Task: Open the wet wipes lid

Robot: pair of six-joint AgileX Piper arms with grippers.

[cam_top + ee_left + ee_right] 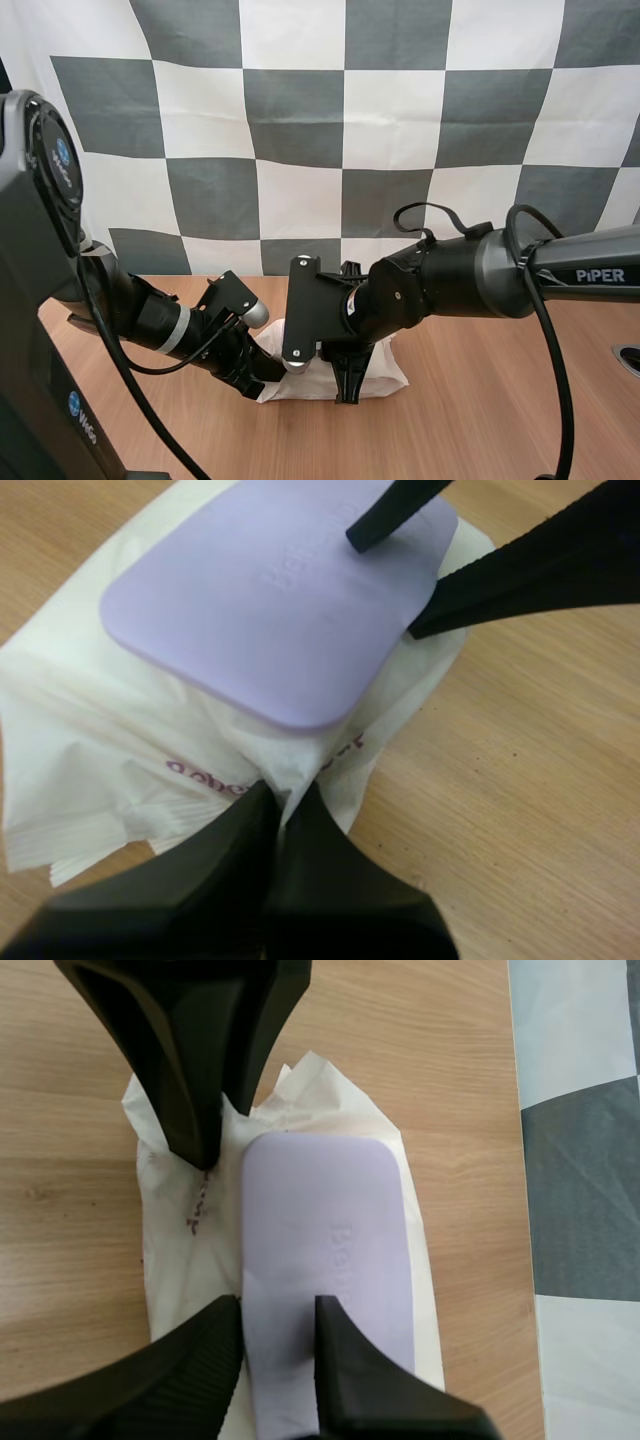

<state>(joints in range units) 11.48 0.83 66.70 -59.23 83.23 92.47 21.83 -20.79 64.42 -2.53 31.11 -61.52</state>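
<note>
Wet wipes pack [385,372] lies on the wooden table [480,420], low in the middle of the high view, where the two arms meet. Its pale purple lid [270,600] lies flat and closed on the white wrapper. The left gripper [285,802], reaching in from the lower left of the high view, is clenched on a crumpled fold of the wrapper just beside one corner of the lid. The right gripper [278,1310] comes in from the right onto the pack's other end with its fingers apart. One tip rests on the lid's top, and the other stands at the lid's long edge, against the wrapper.
</note>
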